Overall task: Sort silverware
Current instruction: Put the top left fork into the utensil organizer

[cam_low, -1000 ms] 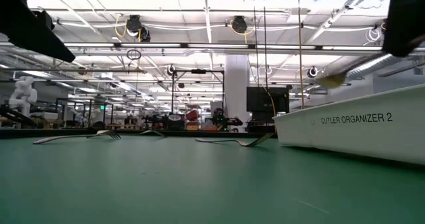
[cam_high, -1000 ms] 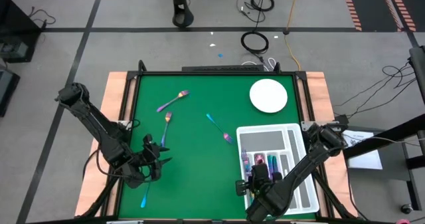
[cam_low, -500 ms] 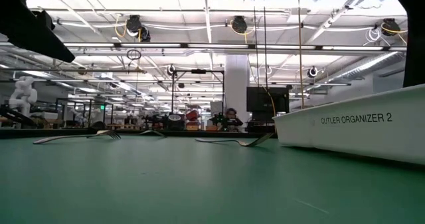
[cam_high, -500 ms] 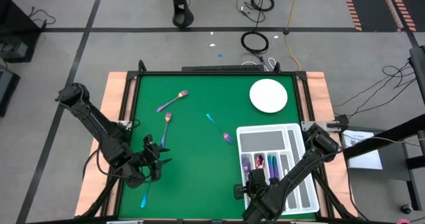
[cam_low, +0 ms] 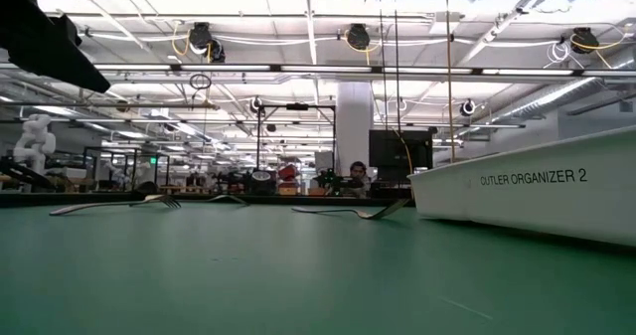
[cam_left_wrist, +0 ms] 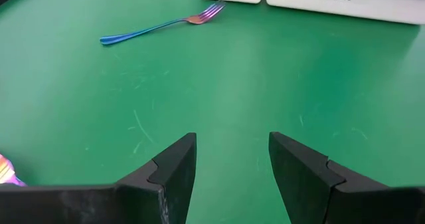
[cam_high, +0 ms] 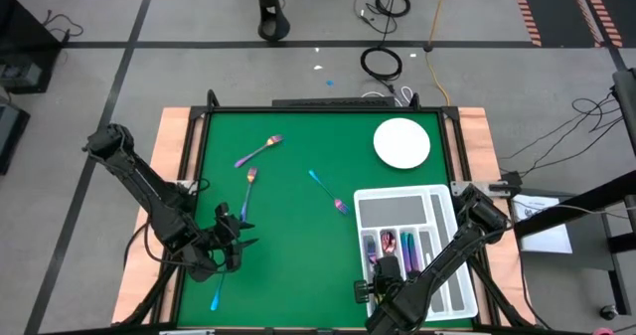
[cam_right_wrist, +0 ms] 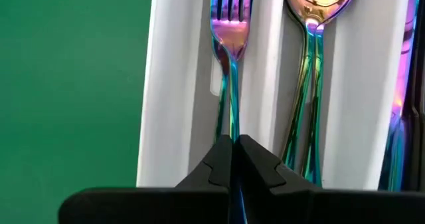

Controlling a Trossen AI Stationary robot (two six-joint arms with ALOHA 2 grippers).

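While the right hand (cam_right_wrist: 232, 159) hangs over the near end of the white cutlery organizer (cam_high: 444, 198) with its fingers pressed together, a fork (cam_right_wrist: 229, 24) lies in the compartment directly ahead of it and a spoon (cam_right_wrist: 312, 11) in the next; whether the fingers pinch the fork's handle or merely meet above it cannot be told. The step in hand appears to be depositing that fork among the sorted pieces. The left hand (cam_left_wrist: 232, 164) waits low over the table's left near part, fingers spread apart and holding nothing.

Loose silverware remains on the green table (cam_high: 288, 255): 1 piece (cam_high: 258, 150) near the far left, 1 fork (cam_high: 247, 191) below it, 1 piece (cam_high: 326, 190) near the middle just beside the organizer's corner, and 1 blue-handled piece (cam_high: 216, 297) at the near edge beside the left hand. The left wrist view shows a fork (cam_left_wrist: 159, 26) lying flat close to the organizer.

The next move probably calls for the right hand to clear the tray and for either hand to descend on a flat, thin handle, a grasp demanding fingertips close to the mat.

A round white plate (cam_high: 401, 143) sits at the far right. The room beyond is a workshop with ceiling lights; cables lie on the floor.
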